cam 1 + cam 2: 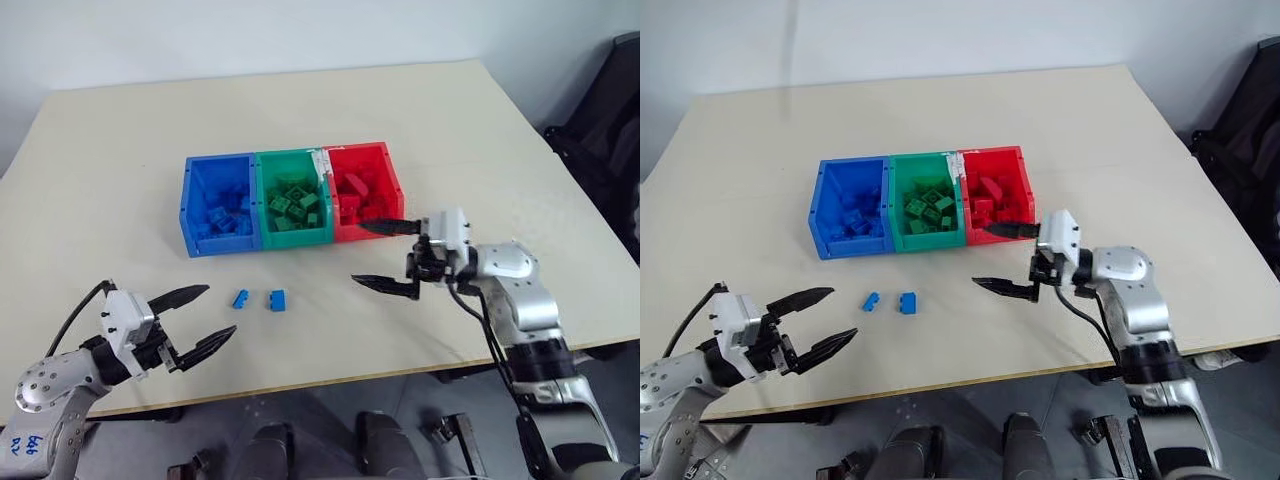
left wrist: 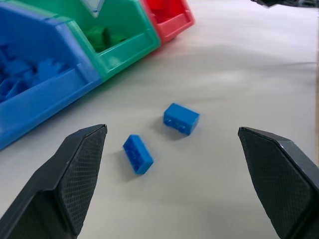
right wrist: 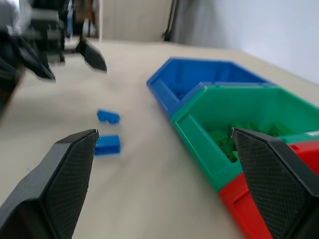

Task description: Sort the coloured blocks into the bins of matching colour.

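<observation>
- Two blue blocks (image 1: 240, 298) (image 1: 277, 300) lie on the counter (image 1: 120, 180) before the blue bin (image 1: 190, 215).
- My left tool (image 1: 200, 318) and right tool (image 1: 385, 256) gape wide, both empty.
- Next, I judge: left tool closes on the nearer block.

Head cameras look down from the near table (image 1: 450, 110) edge. Both wrist cameras sit low, facing inward; each frames the bins (image 2: 99, 55) and loose blue blocks (image 3: 107, 144).

Right gripper (image 3: 164, 174) spread wide over the table (image 3: 149, 199)

Two blue bricks (image 3: 107, 116) (image 3: 107, 145) lie close together on the bare top, in front of the joined blue bin (image 3: 199, 79), green bin (image 3: 239, 119) and red bin (image 3: 279, 199); to their left hovers the left gripper (image 3: 70, 59), jaws apart.
</observation>
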Action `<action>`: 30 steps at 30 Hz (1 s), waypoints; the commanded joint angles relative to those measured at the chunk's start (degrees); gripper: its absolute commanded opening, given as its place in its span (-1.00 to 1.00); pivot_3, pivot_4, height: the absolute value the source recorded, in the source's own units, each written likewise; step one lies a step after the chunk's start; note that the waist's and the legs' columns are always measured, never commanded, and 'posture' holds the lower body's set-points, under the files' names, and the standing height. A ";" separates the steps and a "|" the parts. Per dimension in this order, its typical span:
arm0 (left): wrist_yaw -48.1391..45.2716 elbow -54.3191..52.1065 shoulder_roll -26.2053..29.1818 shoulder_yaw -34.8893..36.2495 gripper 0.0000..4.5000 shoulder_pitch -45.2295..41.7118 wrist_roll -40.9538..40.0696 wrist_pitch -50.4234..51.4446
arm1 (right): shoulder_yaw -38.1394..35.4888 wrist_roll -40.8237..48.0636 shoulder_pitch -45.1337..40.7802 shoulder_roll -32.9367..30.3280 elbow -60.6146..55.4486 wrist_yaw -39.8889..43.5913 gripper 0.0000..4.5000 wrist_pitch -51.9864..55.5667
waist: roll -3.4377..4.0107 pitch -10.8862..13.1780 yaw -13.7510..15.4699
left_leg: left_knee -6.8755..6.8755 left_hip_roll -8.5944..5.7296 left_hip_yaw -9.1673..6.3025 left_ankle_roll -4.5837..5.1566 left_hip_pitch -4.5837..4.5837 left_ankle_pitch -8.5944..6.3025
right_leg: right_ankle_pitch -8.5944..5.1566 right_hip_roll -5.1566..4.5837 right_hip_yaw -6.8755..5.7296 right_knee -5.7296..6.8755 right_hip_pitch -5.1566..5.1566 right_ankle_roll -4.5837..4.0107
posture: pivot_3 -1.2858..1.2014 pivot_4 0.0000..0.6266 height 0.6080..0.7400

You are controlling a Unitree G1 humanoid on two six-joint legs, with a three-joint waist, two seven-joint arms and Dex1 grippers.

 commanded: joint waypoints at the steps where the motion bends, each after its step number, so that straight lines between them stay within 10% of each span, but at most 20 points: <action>1: -0.97 2.66 1.59 1.22 1.00 -1.68 -0.03 -0.34 | -5.36 3.76 6.77 -5.63 -4.98 3.44 0.98 0.10 | 0.00 0.00 0.89 | 0.03 -0.01 -0.04 0.01 0.00 -0.01 | 0.00 0.00 -0.03 -0.23 0.05 0.00 | 0.03 -0.52 1.00; 16: -8.70 10.76 8.17 6.37 1.00 -2.33 0.55 -3.38 | -6.29 5.19 13.19 -10.78 -6.97 5.84 0.98 0.91 | 0.00 0.00 1.96 | 0.14 0.14 0.50 0.11 0.09 -0.06 | 0.10 -0.03 0.06 -0.41 0.09 0.19 | 0.03 -0.52 1.00; 30: -5.33 7.51 5.98 -23.16 1.00 -26.24 12.02 9.61 | -7.77 7.10 18.72 -11.93 -16.76 1.51 0.98 5.89 | 0.00 0.00 2.38 | 0.22 0.05 0.55 0.12 0.07 -0.07 | 0.16 0.03 0.09 -0.30 0.07 0.24 | 0.03 -0.52 1.00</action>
